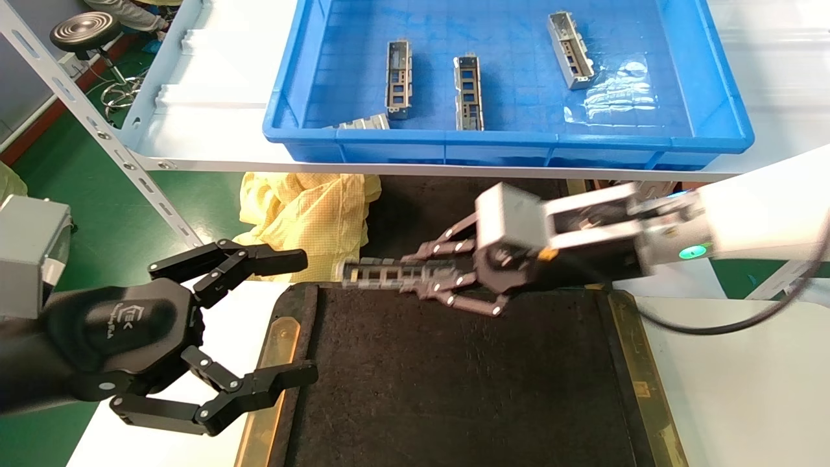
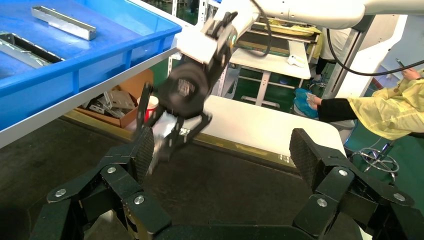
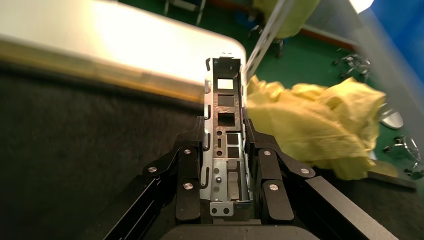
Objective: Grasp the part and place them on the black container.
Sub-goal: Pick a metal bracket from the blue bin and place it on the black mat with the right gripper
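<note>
My right gripper point(image 1: 415, 275) is shut on a silver-grey channel part point(image 1: 373, 274) with rectangular cutouts and holds it level above the far edge of the black container point(image 1: 454, 383). In the right wrist view the part point(image 3: 225, 125) sticks out past the fingers point(image 3: 187, 170), clamped on both sides. My left gripper point(image 1: 305, 318) is open and empty at the container's far-left corner; the left wrist view shows its pads point(image 2: 142, 150) wide apart over the black felt point(image 2: 225, 185). Several more parts point(image 1: 468, 91) lie in the blue crate point(image 1: 506, 146).
The blue crate stands on a white shelf point(image 1: 207, 139) behind the container. A yellow garment point(image 1: 305, 211) lies below the shelf, left of the held part. Brass-coloured strips point(image 1: 639, 370) run along the container's left and right sides. A white table point(image 1: 746, 389) lies under it.
</note>
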`<state>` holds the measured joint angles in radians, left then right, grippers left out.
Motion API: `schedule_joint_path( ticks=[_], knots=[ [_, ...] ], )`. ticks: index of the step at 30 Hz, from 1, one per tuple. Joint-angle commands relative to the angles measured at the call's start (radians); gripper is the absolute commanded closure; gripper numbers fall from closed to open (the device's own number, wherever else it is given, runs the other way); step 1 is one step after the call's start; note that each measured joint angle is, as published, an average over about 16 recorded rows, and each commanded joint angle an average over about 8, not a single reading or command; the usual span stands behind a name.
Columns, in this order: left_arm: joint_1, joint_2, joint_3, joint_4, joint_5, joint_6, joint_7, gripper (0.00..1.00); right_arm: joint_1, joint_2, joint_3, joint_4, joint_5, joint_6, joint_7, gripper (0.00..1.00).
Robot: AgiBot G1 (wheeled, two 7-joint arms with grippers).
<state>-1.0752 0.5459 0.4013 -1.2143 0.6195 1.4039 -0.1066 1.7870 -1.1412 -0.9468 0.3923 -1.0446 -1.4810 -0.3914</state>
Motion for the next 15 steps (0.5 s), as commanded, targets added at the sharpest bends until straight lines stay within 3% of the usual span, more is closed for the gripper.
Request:
schedule_joint_path(
  ticks=[1,15],
  knots=[
    [0.0,0.0,0.0,0.0,0.0,0.0,0.0,0.0,-0.009,-0.038,-0.01,-0.034,-0.018,0.014,-0.046,1.0],
    [0.0,0.0,0.0,0.0,0.0,0.0,0.0,0.0,-0.104,-0.204,-0.016,-0.236,-0.025,0.154,-0.205,1.0]
  ],
)
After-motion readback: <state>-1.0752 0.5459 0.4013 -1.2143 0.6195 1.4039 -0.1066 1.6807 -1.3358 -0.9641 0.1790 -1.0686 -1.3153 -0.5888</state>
